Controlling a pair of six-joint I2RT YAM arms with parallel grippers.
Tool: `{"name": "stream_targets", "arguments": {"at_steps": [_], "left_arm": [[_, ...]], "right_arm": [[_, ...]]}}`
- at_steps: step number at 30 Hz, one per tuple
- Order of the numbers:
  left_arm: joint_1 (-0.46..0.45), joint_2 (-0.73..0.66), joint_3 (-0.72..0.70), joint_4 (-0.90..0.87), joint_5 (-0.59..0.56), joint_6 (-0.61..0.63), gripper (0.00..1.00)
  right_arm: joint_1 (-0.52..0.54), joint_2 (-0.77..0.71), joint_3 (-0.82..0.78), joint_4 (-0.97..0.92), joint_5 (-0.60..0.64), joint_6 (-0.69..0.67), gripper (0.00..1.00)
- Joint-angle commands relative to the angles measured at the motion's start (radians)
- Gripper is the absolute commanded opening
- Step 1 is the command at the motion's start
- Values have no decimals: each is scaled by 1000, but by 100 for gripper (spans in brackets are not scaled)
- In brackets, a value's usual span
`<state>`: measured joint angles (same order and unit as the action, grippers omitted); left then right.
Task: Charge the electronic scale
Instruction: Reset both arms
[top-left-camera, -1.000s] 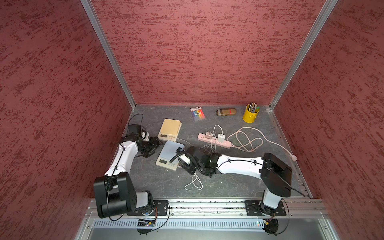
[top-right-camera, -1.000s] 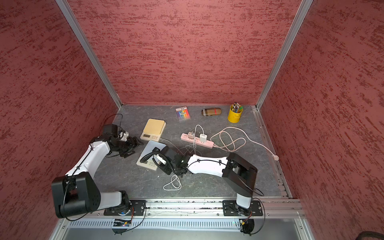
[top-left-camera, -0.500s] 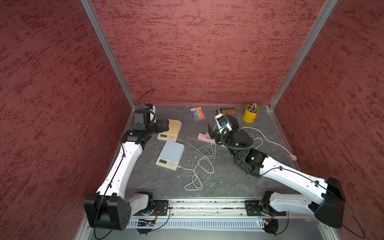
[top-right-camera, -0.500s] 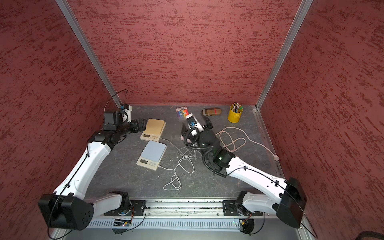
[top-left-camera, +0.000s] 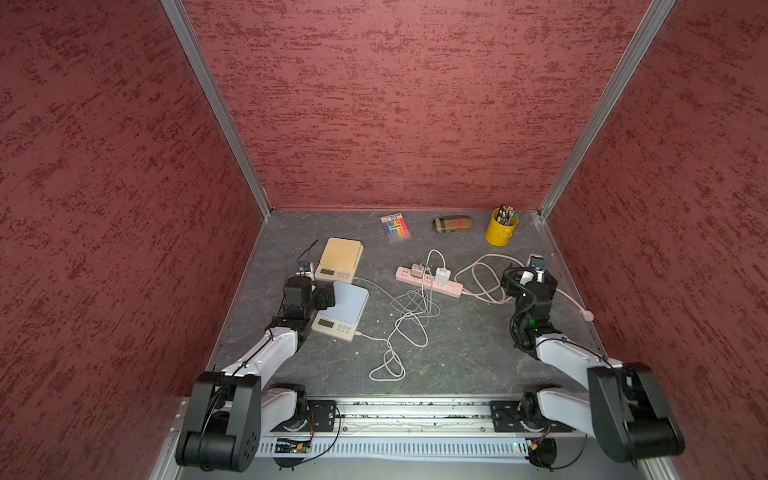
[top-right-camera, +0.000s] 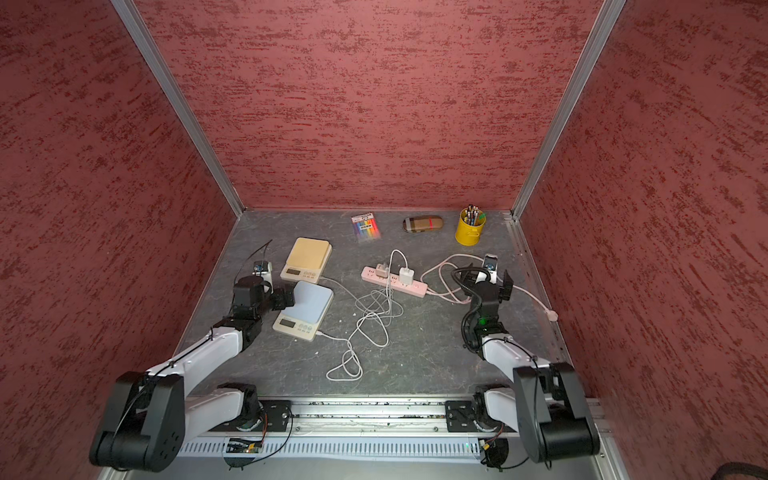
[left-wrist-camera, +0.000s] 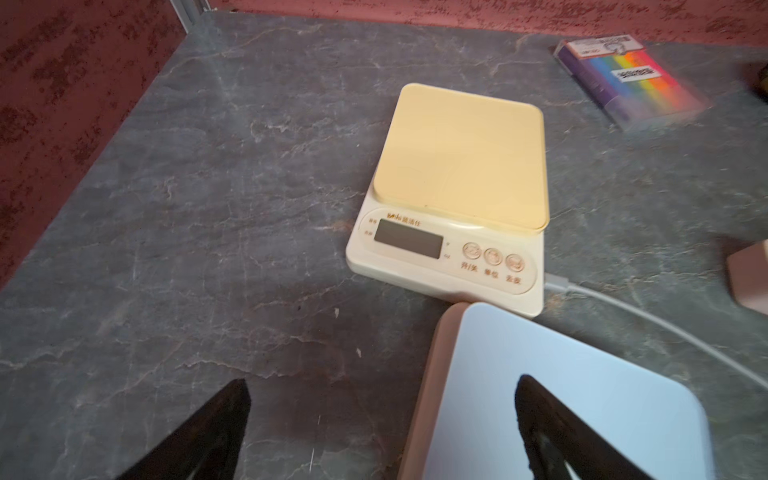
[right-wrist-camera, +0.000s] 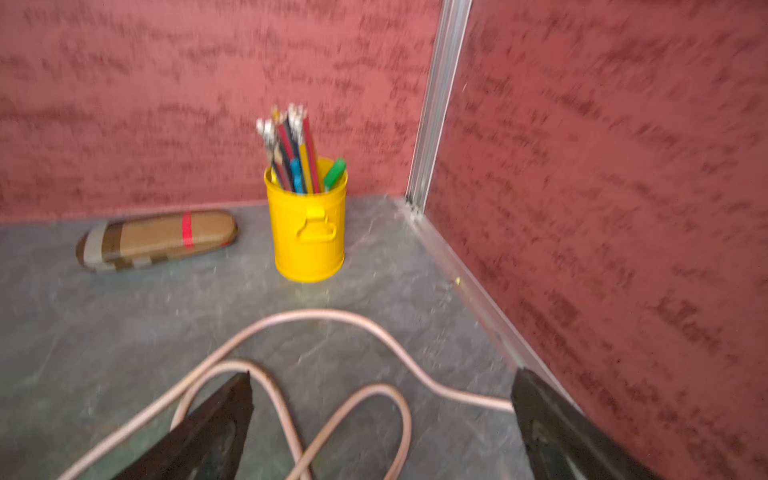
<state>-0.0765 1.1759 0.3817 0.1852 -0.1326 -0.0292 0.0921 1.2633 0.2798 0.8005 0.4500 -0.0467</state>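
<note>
Both arms have drawn back from the rear of the surface (top-left-camera: 457, 353) since the earlier frame. The left arm (top-left-camera: 270, 349) has left the yellow-topped scale (top-left-camera: 338, 254) and hangs at the left edge of the blue-topped scale (top-left-camera: 349, 301). The right arm (top-left-camera: 561, 353) has quit the power strip (top-left-camera: 453, 289) for the right side, over loops of pink cord (right-wrist-camera: 332, 316).

Jaws: both pairs spread wide, both empty. In the left wrist view one finger shows over a corner of the blue platform; we cannot tell whether it touches. The right pair hangs above the cord and looks clear of it.

Step in hand: we judge the plugging done and the arms pulling away. A thin white cable (left-wrist-camera: 623, 307) enters the side of the yellow-topped scale. Another appears seated at the blue one's front corner in both top views. Both run through a loose tangle (top-left-camera: 409, 316) to two white adapters (top-left-camera: 442, 275) standing in the strip. The strip's own plug (top-left-camera: 588, 316) lies loose near the right wall, and the yellow scale's display is dark. As we read it, the next move calls for parking clear without snagging a loop.

The two scales sit left of centre, the blue just in front of the yellow.

Materials: the surface is dark grey, veined like slate. The scales are smooth plastic, with rounded square platforms on cream bodies. The cables are limp and thin, the pink cord thicker. At the back are a yellow pen cup (right-wrist-camera: 309, 232), an oblong brown pencil case (right-wrist-camera: 158, 239) and a rainbow marker pack (left-wrist-camera: 631, 83).
</note>
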Motion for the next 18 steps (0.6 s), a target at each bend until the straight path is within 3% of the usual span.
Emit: {"name": "stream_targets", "arguments": {"at_steps": [1, 4, 5, 8, 11, 16, 18], "left_arm": [[6, 41, -10, 272, -29, 10, 100], [12, 93, -27, 441, 24, 26, 100], [16, 116, -31, 492, 41, 36, 100], [22, 164, -21, 556, 97, 88, 100], [27, 207, -37, 634, 141, 122, 100], [93, 374, -104, 930, 183, 68, 100], [117, 336, -58, 780, 200, 41, 100]], "right_arm": [[-13, 119, -48, 380, -36, 46, 99], [-23, 235, -57, 514, -56, 51, 99], [-37, 217, -42, 446, -84, 69, 99], [-81, 218, -75, 494, -163, 99, 99], [-98, 295, -142, 704, -236, 84, 99], [-104, 273, -70, 524, -228, 104, 99], [-105, 276, -74, 541, -228, 103, 99]]}}
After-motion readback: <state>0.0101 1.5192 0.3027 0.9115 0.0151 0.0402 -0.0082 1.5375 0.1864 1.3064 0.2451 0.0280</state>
